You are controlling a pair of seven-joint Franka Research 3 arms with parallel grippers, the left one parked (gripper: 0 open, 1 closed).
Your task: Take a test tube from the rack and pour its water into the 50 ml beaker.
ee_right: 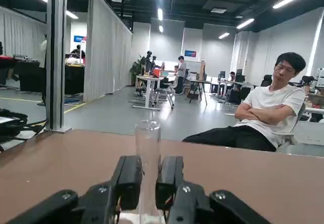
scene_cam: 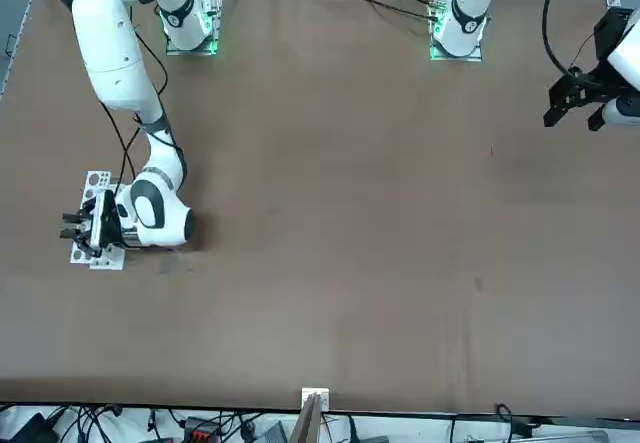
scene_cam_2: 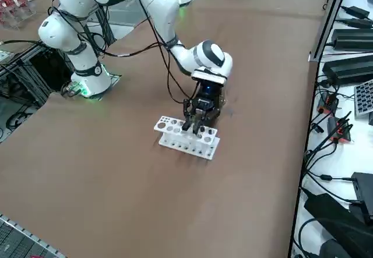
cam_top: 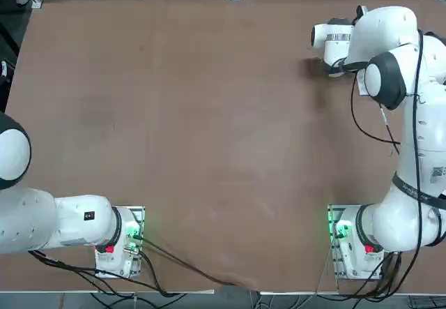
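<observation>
Since the tube [ee_right: 147, 153] is thin, smooth glass, light but easily cracked or slipped, it is best held gently partway down its length, as now: the right pincer [ee_right: 148, 183] is closed on it, upright between the pads [ee_right: 127, 181] over the rack [scene_cam_2: 186, 135]. Around the pincer lies bare brown table [scene_cam_2: 116, 188], and beyond the pincer a seated person [ee_right: 258, 118] is seen in an open hall; no beaker is seen.

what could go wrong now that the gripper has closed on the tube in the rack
The right gripper is shut on the test tube, which stands upright in the rack. Smooth glass may slip on lifting. A tilted pull could drag the light rack along. No beaker shows in any view, so the pour target is uncertain.
</observation>
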